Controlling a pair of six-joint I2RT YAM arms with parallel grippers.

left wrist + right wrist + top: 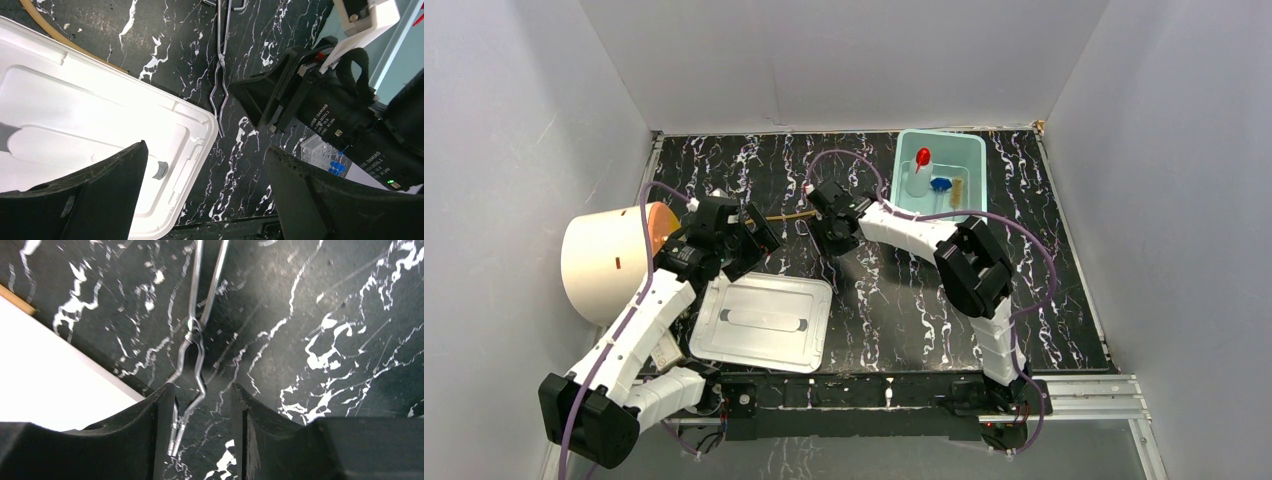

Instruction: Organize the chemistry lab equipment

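The left gripper (206, 150) is hanging wide open and empty by the white lid (75, 110), while the metal tongs (192, 335) are lying flat on the marbled table (904, 300) — their tips sitting between the parted jaws of the right gripper (201, 390), not clamped. Closing so near the tips is risking a slip — the long handles could swing down on the way to the teal bin (969, 150).

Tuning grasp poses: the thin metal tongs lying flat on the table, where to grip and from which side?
Probably at the pivot of the metal tongs, where both rods meet: narrowest and least likely to scissor. They lie flat on the table, so come straight down, fingers closing across their length. The right gripper straddles the tip end.
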